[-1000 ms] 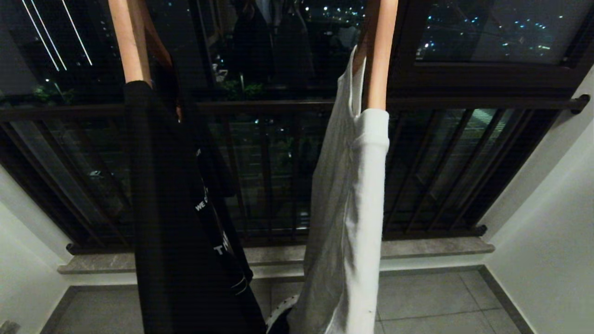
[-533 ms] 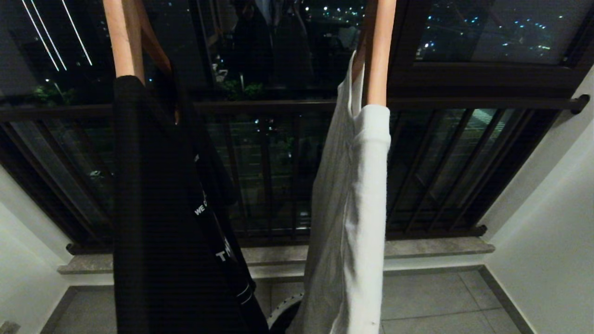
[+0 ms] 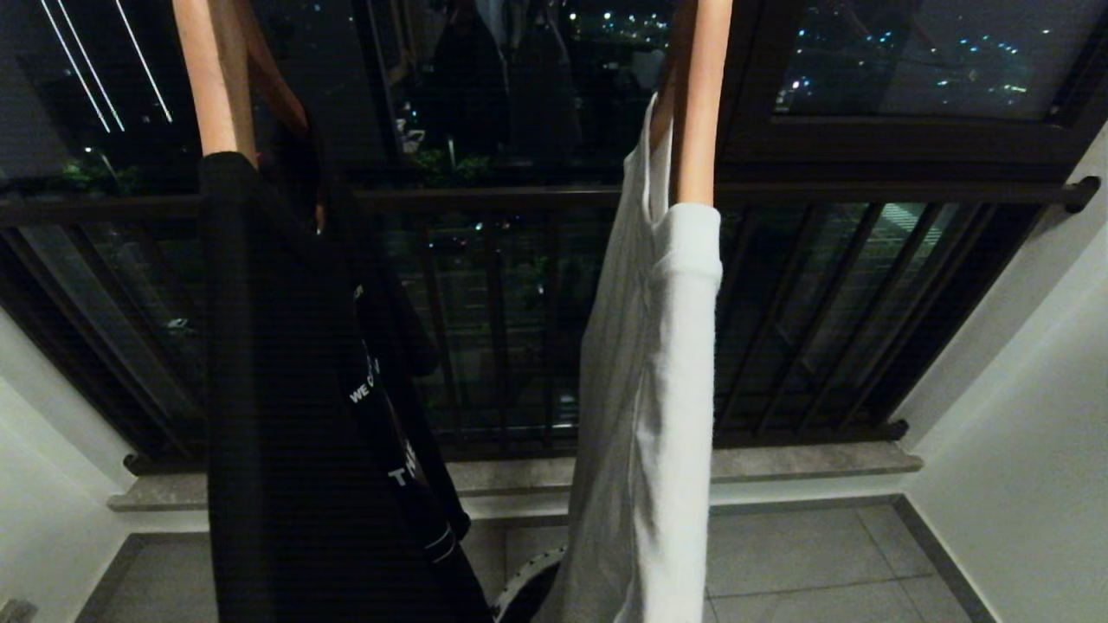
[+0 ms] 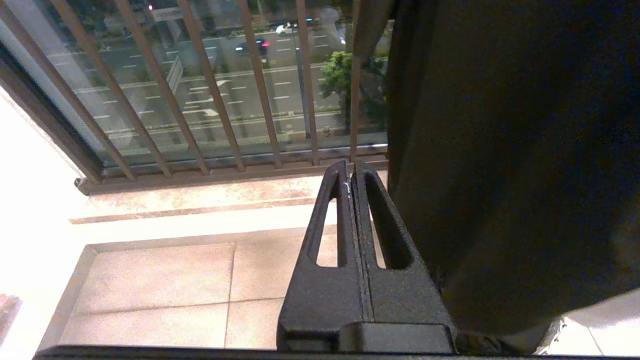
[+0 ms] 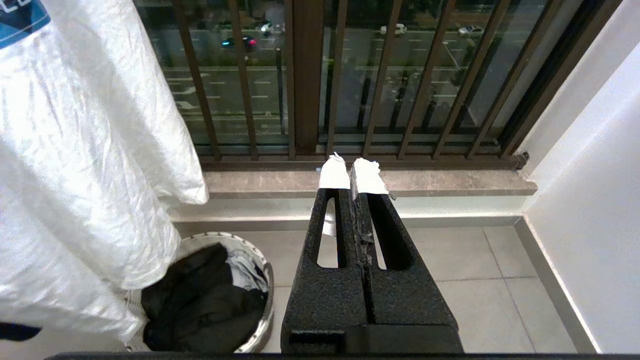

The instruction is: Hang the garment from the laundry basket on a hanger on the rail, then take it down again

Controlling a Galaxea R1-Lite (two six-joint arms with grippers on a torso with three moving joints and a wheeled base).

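The laundry basket stands on the tiled floor below the white shirt, with a dark garment heaped in it. Only a sliver of the basket's rim shows in the head view. Two wooden hangers hang side by side: the left hanger carries a black printed shirt, the right hanger a white shirt. The rail is out of view above. My left gripper is shut and empty beside the black shirt. My right gripper, with white-taped tips, is shut and empty beyond the basket.
A barred window with a stone sill closes the far side. A white wall stands on the right and another wall on the left. Grey floor tiles lie between basket and right wall.
The black shirt and its hanger have swung a little to the left. The white shirt has barely shifted. Both grippers stay shut.
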